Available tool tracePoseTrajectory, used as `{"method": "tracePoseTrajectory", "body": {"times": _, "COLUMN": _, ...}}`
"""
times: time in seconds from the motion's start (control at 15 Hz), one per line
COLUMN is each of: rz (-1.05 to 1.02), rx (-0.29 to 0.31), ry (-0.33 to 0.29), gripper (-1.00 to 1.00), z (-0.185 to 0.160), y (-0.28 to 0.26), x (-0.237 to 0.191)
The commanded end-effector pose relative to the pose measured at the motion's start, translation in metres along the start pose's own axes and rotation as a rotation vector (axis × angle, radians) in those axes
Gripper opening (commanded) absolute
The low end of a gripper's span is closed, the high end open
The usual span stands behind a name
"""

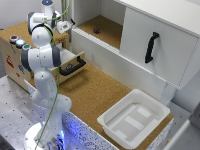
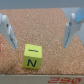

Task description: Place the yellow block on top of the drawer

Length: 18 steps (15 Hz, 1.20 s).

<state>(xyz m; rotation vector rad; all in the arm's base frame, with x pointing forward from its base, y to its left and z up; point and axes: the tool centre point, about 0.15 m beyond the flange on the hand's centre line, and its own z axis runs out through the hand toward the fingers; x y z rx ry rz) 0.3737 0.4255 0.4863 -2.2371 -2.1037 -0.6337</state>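
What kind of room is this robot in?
Probably a robot lab made to look like a kitchen. A white robot arm stands by a cork counter with a wooden drawer, a white cabinet door and a white tub.

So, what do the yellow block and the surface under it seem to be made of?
The yellow block looks like painted wood or matte plastic: flat, even colour, crisp edges and dark printed marks; which of the two I cannot tell. The surface beneath it looks like cork: brown, speckled, grainy and without shine.

White arm (image 1: 42, 75), black joints, seemingly a green cable (image 1: 52, 90)
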Motion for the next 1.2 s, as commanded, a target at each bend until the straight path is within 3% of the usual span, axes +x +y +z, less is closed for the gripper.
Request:
{"method": "tracePoseTrajectory", "body": {"times": 0.0, "rz": 0.003, "rx": 0.016, "ry": 0.0, "gripper": 1.0, "z": -0.023, "y": 0.0, "x": -0.005}}
{"method": "tracePoseTrajectory", "body": {"times": 0.87, "rz": 0.003, "rx": 0.016, "ry": 0.0, "gripper": 1.0, "z": -0.023, "y": 0.0, "x": -0.005}}
{"method": "tracePoseTrajectory", "body": {"times": 0.93, "rz": 0.0, "rx": -0.015, "ry": 0.001, "gripper": 1.0, "z": -0.019, "y": -0.003, "x": -0.003}}
{"method": "tracePoseTrajectory", "body": {"times": 1.13, "rz": -0.13, "rx": 0.024, "ry": -0.134, "gripper": 1.0, "z": -0.033, "y": -0.019, "x": 0.016}}
